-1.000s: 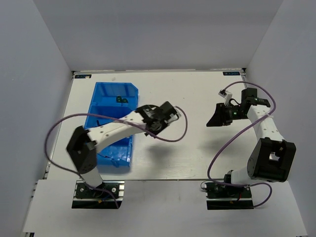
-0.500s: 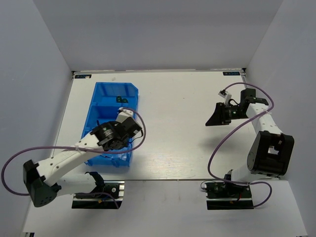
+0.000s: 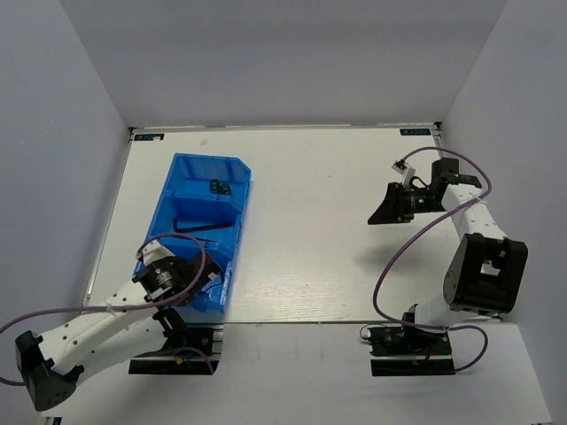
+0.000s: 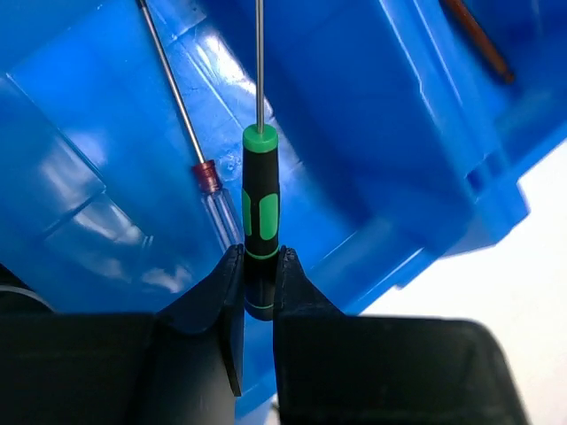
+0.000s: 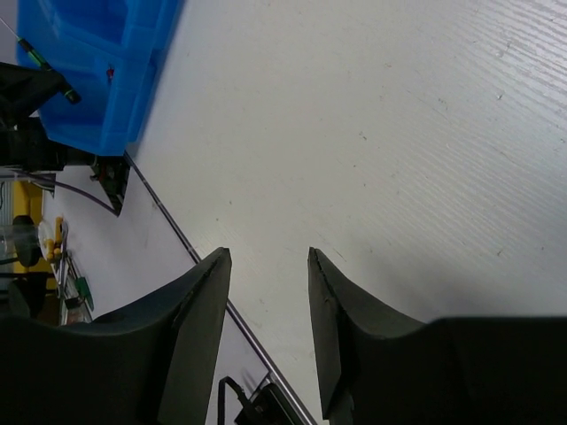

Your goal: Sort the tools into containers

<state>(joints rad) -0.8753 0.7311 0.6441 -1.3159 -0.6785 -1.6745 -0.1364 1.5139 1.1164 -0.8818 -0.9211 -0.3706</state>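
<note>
Top view, containers (image 3: pixel 182 170): three bright blue open-topped bins joined in a row. They stand slightly slanted on the left part of the white tabletop (image 3: pixel 319 230).
Top view, far bin: two stubby green-handled screwdrivers (image 3: pixel 220 186) lie close together inside.
Top view, middle bin: a dark L-shaped hex key (image 3: pixel 197 227) lies on its floor.
Top view, left claw (image 3: pixel 166 268): it is low over the nearest bin, and its grip cannot be made out from here.
Top view, right claw (image 3: pixel 383 212): it hangs above bare tabletop on the right, well apart from the containers.
Left wrist view, green-black screwdriver (image 4: pixel 260 208): it has a slim black handle with green patches, a green collar and a thin steel shaft pointing away. The left claw is clamped on the butt of the handle, one finger on each side.
Left wrist view, red-blue screwdriver (image 4: pixel 206 175): it has a red collar, a clear blue-tinted handle and a thin shaft. It lies in the bin just left of the held one.
Right wrist view, right claw: the fingers are parted with nothing between them, and bare tabletop shows through the gap.
Right wrist view, containers: a blue corner shows at the upper left, far from the claw.
</note>
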